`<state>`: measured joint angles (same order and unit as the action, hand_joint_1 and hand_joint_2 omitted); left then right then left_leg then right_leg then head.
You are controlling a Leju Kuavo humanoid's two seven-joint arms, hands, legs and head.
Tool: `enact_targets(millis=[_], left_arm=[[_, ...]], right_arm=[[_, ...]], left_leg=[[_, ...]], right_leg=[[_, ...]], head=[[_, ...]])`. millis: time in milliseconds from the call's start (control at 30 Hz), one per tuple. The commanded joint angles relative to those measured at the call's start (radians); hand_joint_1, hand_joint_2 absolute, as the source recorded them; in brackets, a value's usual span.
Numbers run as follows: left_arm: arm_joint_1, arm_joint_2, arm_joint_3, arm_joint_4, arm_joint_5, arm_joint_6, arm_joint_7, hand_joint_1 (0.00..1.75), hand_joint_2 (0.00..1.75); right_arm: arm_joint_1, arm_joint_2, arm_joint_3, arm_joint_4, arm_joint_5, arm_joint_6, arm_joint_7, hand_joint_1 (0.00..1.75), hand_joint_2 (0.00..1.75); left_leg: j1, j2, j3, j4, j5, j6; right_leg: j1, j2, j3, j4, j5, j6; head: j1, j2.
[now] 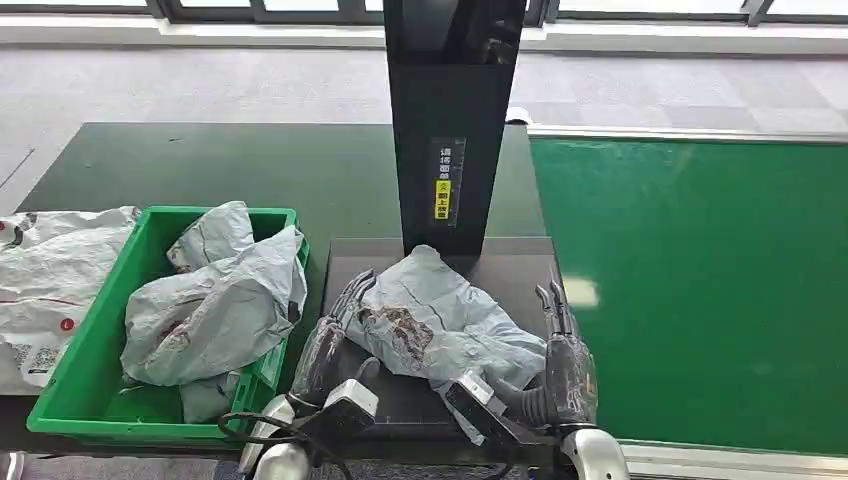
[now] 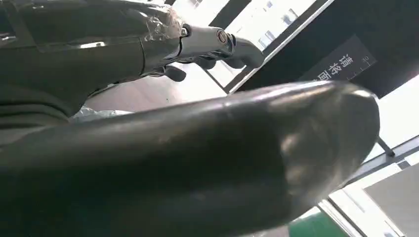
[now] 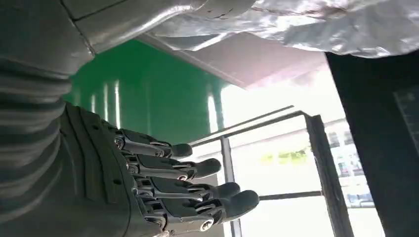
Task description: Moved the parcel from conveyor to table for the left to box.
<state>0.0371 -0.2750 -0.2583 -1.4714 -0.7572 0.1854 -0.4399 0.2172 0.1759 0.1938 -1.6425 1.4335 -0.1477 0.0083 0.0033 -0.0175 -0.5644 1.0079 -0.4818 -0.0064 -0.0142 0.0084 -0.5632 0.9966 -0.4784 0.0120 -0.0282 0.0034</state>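
Two hands flank the parcel (image 1: 440, 320) — left hand (image 1: 335, 335), right hand (image 1: 565, 360); fingers straight, neither gripping.

- Parcel-sorting station, indoors.
- Green conveyor belt (image 1: 700, 290) beside dark worktop (image 1: 250, 170).
- Green crate (image 1: 80, 380) of grey mailer bags (image 1: 215, 300).
- Black scanner post (image 1: 450, 120) with warning label.

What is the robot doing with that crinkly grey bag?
The robot has both hands around a crumpled grey parcel lying on a dark platform in front of it. Its left robot hand is at one side of the parcel and its right robot hand at the other, fingers straight. Neither one is actually gripping. Beside it, a green box already holds other grey parcels. The green conveyor is on the right.
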Motion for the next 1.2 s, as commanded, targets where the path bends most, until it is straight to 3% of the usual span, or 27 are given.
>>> enact_targets(millis=[33,67,100,267,500,800,967,1067,1100,1133,1200], left_arm=[[-0.011,0.042,-0.051,0.041,-0.025,-0.015,-0.004,0.0,0.0],[-0.013,0.042,-0.055,0.045,-0.029,-0.021,-0.006,0.0,0.0],[-0.019,0.04,-0.063,0.058,-0.046,-0.027,-0.009,0.0,1.75],[-0.108,0.019,-0.093,0.182,-0.06,-0.04,-0.019,0.0,1.75],[-0.287,-0.027,-0.132,0.488,-0.124,0.029,-0.008,0.0,1.75],[-0.32,-0.034,-0.158,0.557,-0.144,0.032,-0.002,0.0,1.75],[-0.409,-0.074,-0.248,0.814,-0.252,0.045,0.056,0.0,1.75],[-0.423,-0.074,-0.28,0.841,-0.242,0.083,0.062,0.0,1.75],[-0.43,-0.074,-0.283,0.841,-0.227,0.108,0.064,0.07,1.75],[-0.436,-0.074,-0.273,0.838,-0.23,0.132,0.06,1.75,1.75],[-0.445,-0.068,-0.258,0.829,-0.236,0.131,0.06,1.75,1.75]], right_arm=[[0.03,-0.083,0.045,-0.081,-0.06,-0.095,-0.024,0.0,1.75],[0.026,-0.082,0.043,-0.104,-0.075,-0.113,-0.04,0.0,1.75],[0.025,-0.076,0.039,-0.14,-0.114,-0.167,-0.078,0.0,1.75],[0.021,-0.076,0.074,-0.196,-0.287,-0.198,-0.237,0.0,1.75],[-0.01,-0.079,0.133,-0.158,-0.354,-0.248,-0.361,0.0,1.75],[-0.021,-0.088,0.155,-0.161,-0.381,-0.247,-0.397,0.0,1.75],[-0.057,-0.064,0.169,-0.141,-0.423,-0.223,-0.438,0.0,1.75],[-0.062,-0.058,0.16,-0.155,-0.426,-0.214,-0.437,0.0,1.75],[-0.059,-0.055,0.155,-0.165,-0.427,-0.209,-0.438,0.0,1.75],[-0.058,-0.053,0.152,-0.172,-0.421,-0.206,-0.435,0.0,1.75],[-0.056,-0.049,0.148,-0.177,-0.417,-0.205,-0.434,0.0,1.75]], left_leg=[[0.0,0.0,0.001,-0.001,0.0,0.0],[0.0,0.0,0.002,-0.002,0.001,0.0],[0.0,0.001,0.002,-0.002,0.001,0.0],[0.0,-0.001,0.001,-0.001,0.001,0.0],[0.0,-0.002,0.002,-0.002,0.002,0.0],[0.0,0.0,0.002,-0.001,0.001,0.0],[0.0,-0.002,0.002,-0.002,0.002,0.0],[0.0,-0.001,0.002,0.0,0.002,0.0],[0.0,-0.001,0.002,-0.001,0.002,0.0],[0.0,-0.001,0.001,0.0,0.001,0.0],[0.0,0.0,0.001,-0.002,0.003,0.0]], right_leg=[[0.0,-0.001,0.001,-0.001,0.0,-0.001],[0.0,-0.001,0.002,-0.002,0.0,-0.001],[0.001,-0.001,0.002,-0.003,0.001,-0.001],[0.0,-0.003,0.001,-0.001,0.0,-0.001],[0.0,-0.004,0.003,-0.003,0.001,-0.001],[0.0,-0.002,0.002,-0.001,0.001,0.0],[0.0,-0.004,0.004,-0.002,0.002,0.0],[0.0,-0.002,0.002,-0.001,0.001,0.0],[0.0,-0.003,0.002,-0.002,0.002,0.0],[0.0,-0.002,0.002,-0.001,0.001,0.0],[0.001,-0.002,0.002,-0.003,0.003,-0.001]], head=[[0.0,0.0],[0.0,0.0],[0.0,0.0],[0.0,0.0],[0.0,0.0],[0.0,0.0],[0.0,0.0],[0.0,0.0],[0.0,0.0],[0.0,0.0],[0.0,0.0]])
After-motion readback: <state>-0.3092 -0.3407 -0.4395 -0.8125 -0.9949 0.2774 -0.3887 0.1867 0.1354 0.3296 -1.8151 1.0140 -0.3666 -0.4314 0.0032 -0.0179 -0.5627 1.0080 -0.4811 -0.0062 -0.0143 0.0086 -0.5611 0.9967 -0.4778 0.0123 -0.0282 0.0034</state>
